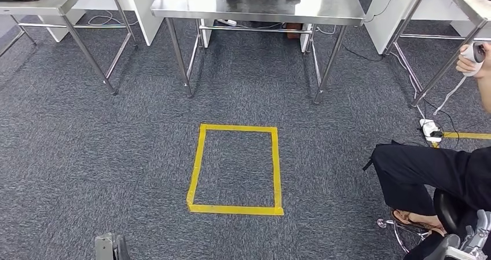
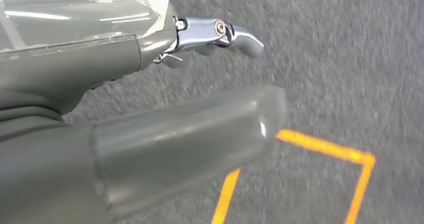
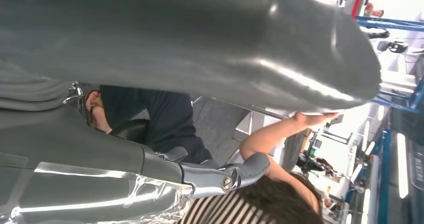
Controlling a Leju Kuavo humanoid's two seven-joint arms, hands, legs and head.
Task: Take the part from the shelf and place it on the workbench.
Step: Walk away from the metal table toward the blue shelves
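Head view is showing grey carpet [image 1: 87, 156], a yellow tape square [image 1: 236, 168] and steel tables [image 1: 260, 5] far; both my hands, left hand [image 2: 150, 84] and right hand [image 3: 175, 99], are hanging with fingers apart, holding nothing.

A taped square [image 1: 235, 168] is laid on the carpet floor [image 1: 87, 156] at the middle of the head view. Behind it a table [image 1: 260, 8] is set, and a second table [image 1: 40, 2] is placed to its left, with a third table [image 1: 463, 5] to its right at the far edge. Cables [image 1: 104, 20] are laid on the floor beneath the tables. A power strip [image 1: 429, 130] is placed on the floor near the legs of the right-hand table. A seated person [image 1: 440, 173] is placed to the right of the taped square, before the right-hand table, with a controller [image 1: 473, 54] held up in one hand. In the left wrist view the left hand [image 2: 150, 99] is hung above the floor, with a corner of the taped square beyond it.
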